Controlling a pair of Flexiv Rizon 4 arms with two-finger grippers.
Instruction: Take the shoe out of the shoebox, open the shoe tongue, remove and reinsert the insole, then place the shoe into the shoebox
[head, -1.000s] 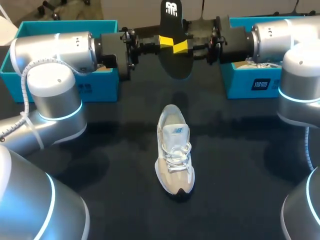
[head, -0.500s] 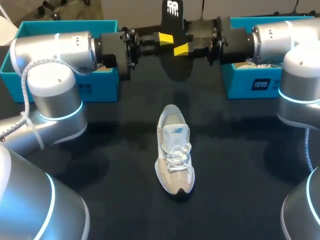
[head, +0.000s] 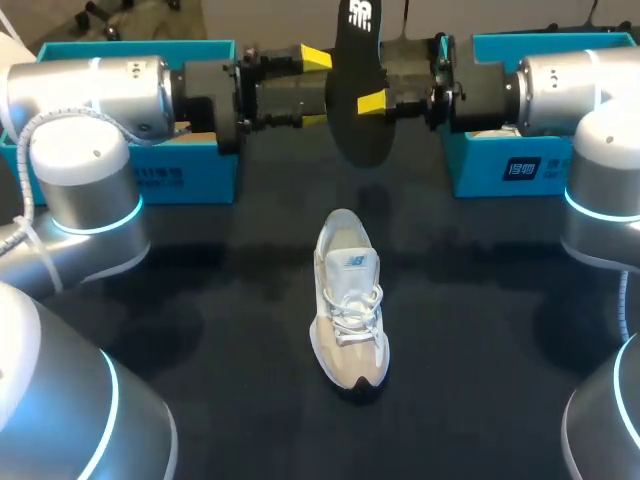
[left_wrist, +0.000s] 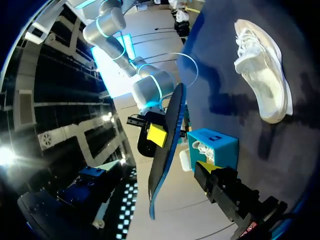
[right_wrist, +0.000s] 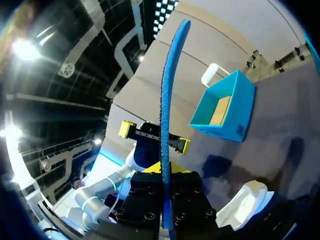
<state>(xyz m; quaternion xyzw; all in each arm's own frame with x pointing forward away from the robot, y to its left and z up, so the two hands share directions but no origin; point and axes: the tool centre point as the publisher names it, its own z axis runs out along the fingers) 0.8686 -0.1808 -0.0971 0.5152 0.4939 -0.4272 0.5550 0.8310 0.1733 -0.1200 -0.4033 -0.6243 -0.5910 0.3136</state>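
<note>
- Right now my right gripper (head: 366, 100) is clamped on the black insole (head: 358, 135). It holds the insole upright in the air above the far part of the worktop (head: 230, 300), printed end up.
- In the right wrist view the insole stands edge-on between my two fingers, and its thin edge looks blue.
- My left gripper (head: 314, 88) faces it from the opposite side. Its yellow-tipped fingers are spread wide just beside the insole and grip nothing.
- The shoe (head: 348, 300) sits on its sole in the middle of the worktop, well apart from both grippers. Its toe points towards me and its heel towards the insole.
- The left shoebox (head: 200, 185) is bright blue and stands open at the far edge, partly hidden behind my left arm.
- The right shoebox (head: 490, 175) stands at the far edge behind my right arm, with a second shoe (left_wrist: 200, 148) showing inside it in the left wrist view.
</note>
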